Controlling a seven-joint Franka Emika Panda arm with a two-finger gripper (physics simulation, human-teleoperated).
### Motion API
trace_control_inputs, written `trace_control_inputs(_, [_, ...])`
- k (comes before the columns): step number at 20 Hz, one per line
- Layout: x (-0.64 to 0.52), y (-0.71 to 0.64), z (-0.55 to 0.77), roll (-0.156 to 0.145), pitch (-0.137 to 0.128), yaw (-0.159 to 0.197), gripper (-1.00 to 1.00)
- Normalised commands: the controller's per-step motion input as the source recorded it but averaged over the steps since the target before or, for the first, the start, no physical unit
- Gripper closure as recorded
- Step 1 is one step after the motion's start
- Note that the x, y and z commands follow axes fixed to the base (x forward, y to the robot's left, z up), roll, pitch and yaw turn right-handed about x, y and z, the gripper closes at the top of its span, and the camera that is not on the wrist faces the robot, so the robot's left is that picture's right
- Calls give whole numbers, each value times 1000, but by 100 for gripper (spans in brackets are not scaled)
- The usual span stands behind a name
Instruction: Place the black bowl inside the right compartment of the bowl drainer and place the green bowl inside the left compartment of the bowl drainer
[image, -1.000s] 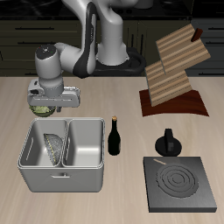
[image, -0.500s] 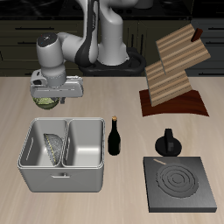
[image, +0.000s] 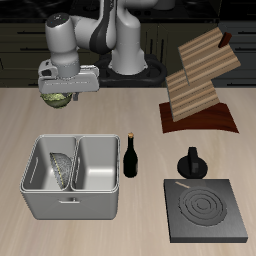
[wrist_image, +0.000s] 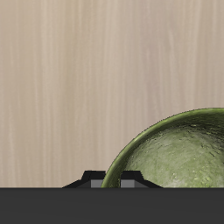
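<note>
White-and-grey robot arm bent over the table's far part, its two-finger gripper (image: 59, 97) pointing down and raised well clear of the wooden tabletop (image: 120, 110). Olive-green mottled round bowl (image: 58, 97) hangs at the jaws, clenched by its rim; in the wrist view the bowl (wrist_image: 179, 153) fills the space just beside the fingers. Light-grey double-basin bowl drainer (image: 72, 206) lies below and toward the table's front, with the dark grey speckled bowl (image: 63, 170) leaning tilted in one basin. Dark glass bottle (image: 131, 156) stands just beside the drainer.
</note>
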Motion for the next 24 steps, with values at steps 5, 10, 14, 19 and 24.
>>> trace_control_inputs(5, [-218, 72, 500, -15, -48, 5, 100])
trace_control_inputs(10, [-223, 76, 440, -5, -60, 21, 100])
trace_control_inputs(14, [-147, 49, 399, 0, -40, 10, 100])
trace_control_inputs(19, [-106, -17, 369, -26, -29, -19, 100])
trace_control_inputs(24, [-35, 13, 193, -12, -13, 11, 100])
